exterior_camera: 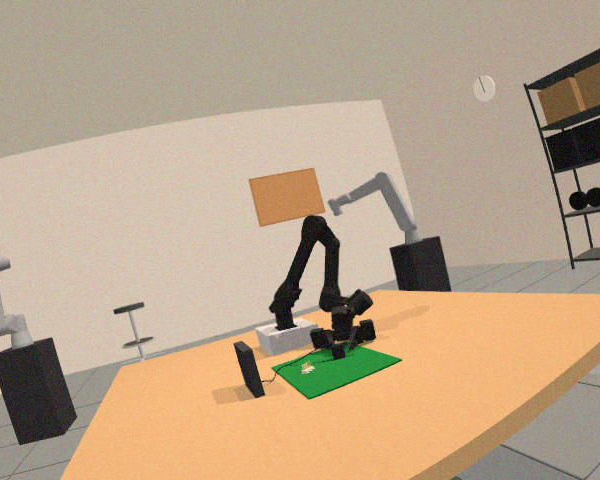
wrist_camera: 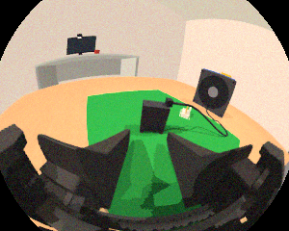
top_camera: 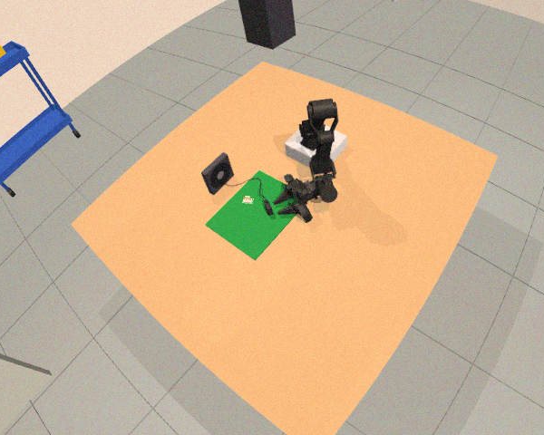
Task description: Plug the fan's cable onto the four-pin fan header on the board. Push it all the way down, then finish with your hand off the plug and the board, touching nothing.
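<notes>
The cable's black plug is at the board's arm side, away from the header; whether it rests flat on the board is hard to tell. Its cable leaves from the top and loops to the fan, which stands upright beside the board. The pale four-pin header is uncovered on the green board. My gripper is open, its fingertips low over the board, just short of the plug, with a gap between them.
The arm's white base stands on the orange table behind the board. The cable arcs over the board's fan side, between the fan and the plug. A blue cart stands off the table.
</notes>
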Robot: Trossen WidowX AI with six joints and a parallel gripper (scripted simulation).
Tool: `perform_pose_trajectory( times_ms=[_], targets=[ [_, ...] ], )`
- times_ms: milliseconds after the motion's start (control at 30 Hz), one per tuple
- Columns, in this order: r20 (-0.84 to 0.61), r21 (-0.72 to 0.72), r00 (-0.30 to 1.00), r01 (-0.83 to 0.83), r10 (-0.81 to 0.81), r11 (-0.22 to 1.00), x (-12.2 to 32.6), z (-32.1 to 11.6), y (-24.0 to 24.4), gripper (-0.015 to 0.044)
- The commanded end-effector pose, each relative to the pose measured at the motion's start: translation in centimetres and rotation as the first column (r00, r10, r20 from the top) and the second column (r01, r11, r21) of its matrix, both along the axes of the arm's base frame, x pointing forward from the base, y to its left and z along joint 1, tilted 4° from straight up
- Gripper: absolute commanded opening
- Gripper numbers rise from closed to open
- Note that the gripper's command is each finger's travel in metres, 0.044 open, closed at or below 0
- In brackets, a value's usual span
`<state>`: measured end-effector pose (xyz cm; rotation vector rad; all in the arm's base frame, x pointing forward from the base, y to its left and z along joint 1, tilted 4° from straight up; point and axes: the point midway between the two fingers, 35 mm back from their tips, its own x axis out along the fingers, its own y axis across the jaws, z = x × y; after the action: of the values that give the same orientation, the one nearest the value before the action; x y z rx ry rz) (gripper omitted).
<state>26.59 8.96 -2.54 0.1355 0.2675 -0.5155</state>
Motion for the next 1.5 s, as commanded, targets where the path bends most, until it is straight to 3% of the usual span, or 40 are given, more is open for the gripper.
perform_pose_trajectory(
  times_ms=[0,667,1467],
  targets=[
    [-0.004,0.014,1.0,-0.004,0.004,1.0,-0.4,0.2,0.6,0.0205],
    [-0.003,0.005,1.0,0.009,-0.009,1.0,-3.2,2.1,1.6,0.0205],
    [0.062,-0.029,0.998,-0.022,0.024,0.999,-6.1,7.5,2.0,0.0205]
  ],
)
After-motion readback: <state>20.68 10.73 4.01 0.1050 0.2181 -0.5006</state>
